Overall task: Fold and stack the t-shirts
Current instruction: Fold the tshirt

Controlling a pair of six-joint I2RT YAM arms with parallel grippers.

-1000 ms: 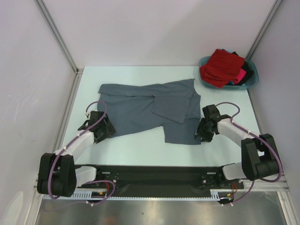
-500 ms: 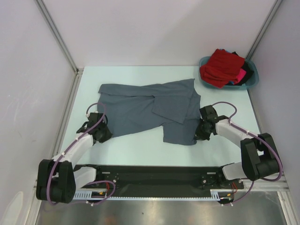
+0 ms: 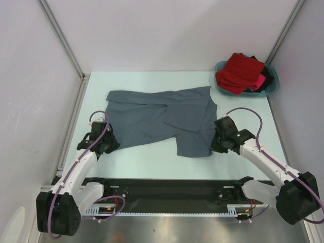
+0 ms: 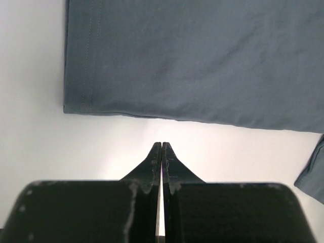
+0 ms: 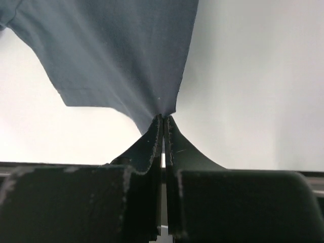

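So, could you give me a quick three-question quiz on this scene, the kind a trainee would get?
1. True or false: the left gripper has pinched the grey t-shirt.
2. What lies on top in the teal basin? A) a red t-shirt B) a white towel C) nothing
3. Fill in: the right gripper is shut on the grey t-shirt's ____.

Key
1. False: it is shut just short of the hem, with bare table between.
2. A.
3. Corner.
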